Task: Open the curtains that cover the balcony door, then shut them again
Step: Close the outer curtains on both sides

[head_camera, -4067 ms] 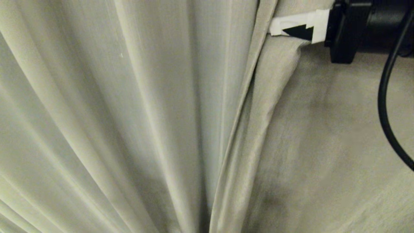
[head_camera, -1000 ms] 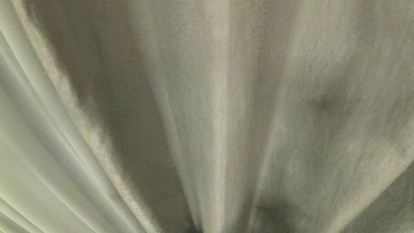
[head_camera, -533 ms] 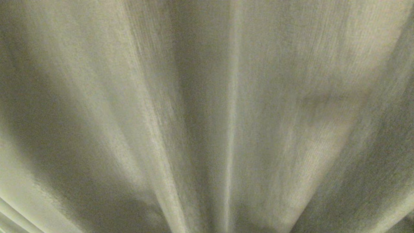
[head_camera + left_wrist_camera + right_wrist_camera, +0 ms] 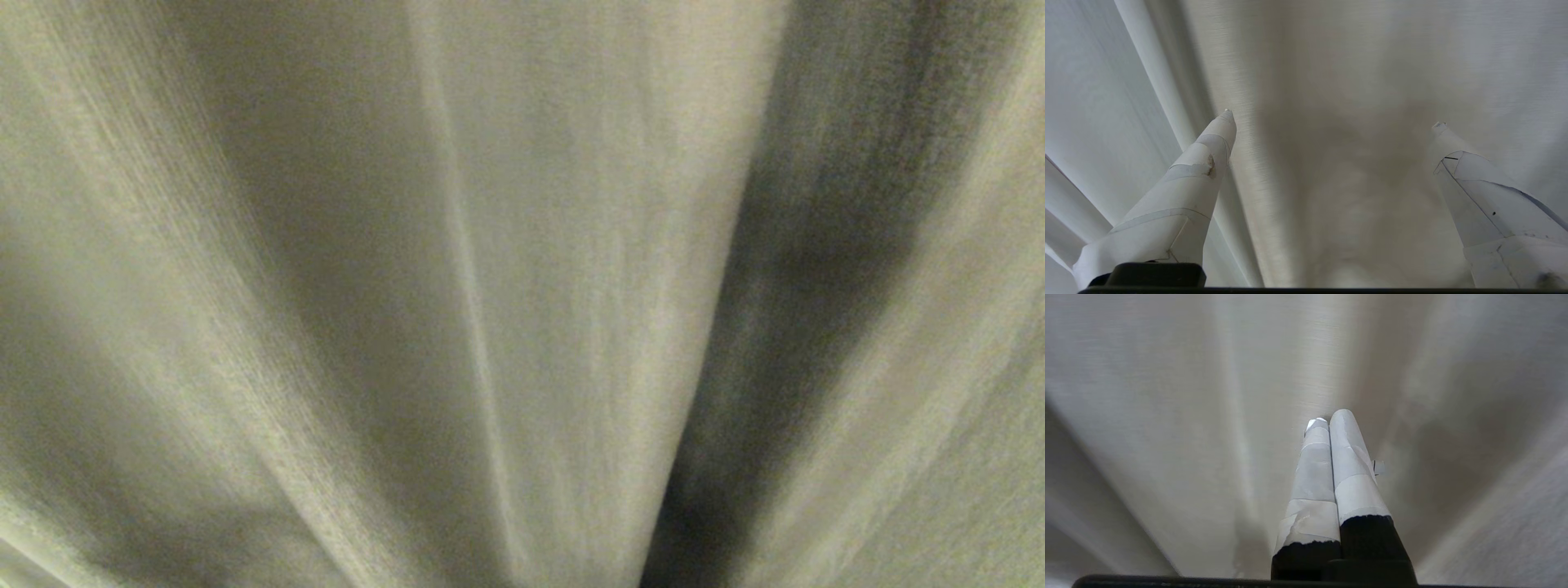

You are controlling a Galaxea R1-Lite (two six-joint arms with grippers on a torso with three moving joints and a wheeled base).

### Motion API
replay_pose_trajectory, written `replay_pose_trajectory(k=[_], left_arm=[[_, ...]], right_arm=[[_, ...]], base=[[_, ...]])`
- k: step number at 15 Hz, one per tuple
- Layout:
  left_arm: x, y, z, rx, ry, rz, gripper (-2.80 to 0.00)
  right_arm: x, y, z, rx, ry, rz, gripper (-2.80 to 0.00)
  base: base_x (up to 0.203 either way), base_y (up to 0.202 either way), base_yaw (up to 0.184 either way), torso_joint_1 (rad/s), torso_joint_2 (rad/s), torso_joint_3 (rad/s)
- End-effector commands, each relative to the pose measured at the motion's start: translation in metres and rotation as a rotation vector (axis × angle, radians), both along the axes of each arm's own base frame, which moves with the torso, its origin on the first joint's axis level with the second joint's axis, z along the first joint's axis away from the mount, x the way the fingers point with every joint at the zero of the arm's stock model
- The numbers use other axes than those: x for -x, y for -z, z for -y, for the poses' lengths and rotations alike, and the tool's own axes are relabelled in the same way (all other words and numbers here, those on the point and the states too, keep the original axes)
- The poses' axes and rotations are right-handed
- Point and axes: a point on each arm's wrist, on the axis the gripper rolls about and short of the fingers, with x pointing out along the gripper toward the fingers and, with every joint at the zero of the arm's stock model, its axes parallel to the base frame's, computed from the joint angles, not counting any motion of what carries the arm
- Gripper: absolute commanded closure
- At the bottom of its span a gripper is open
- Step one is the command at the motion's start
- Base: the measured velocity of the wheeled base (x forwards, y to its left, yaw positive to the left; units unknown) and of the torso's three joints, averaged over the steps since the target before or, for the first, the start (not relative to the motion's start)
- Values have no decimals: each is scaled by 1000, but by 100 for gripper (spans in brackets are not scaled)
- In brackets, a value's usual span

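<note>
Two grippers [image 4: 1331,118] [image 4: 1327,416] before pleated curtains [image 4: 571,245]

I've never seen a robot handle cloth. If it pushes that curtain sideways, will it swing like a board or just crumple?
Probably crumple. The curtains hang in long soft pleats, so they look floppy and would likely bunch. The weave looks thin, so probably light. The right gripper, shut and holding nothing, might slide along the cloth.

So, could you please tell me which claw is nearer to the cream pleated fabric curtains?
Cannot tell: the left claw faces the cream pleated fabric curtains open, the right claw faces them shut; neither grips fabric.
</note>
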Motion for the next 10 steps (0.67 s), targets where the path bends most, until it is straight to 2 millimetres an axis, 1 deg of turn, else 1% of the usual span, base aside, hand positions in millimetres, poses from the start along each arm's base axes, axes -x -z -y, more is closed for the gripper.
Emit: replay_pose_trajectory(k=[1, 6, 10], left_arm=[[0, 0, 0, 0, 0, 1, -280], [0, 0, 0, 0, 1, 2, -280], [0, 0, 0, 0, 1, 2, -280]], right_arm=[[0, 0, 0, -6, -2, 4, 0], [0, 0, 0, -87, 4, 9, 0], [0, 0, 0, -93, 6, 10, 0]], base=[[0, 0, 0, 0, 0, 0], [0, 0, 0, 0, 0, 0], [0, 0, 0, 0, 0, 0]])
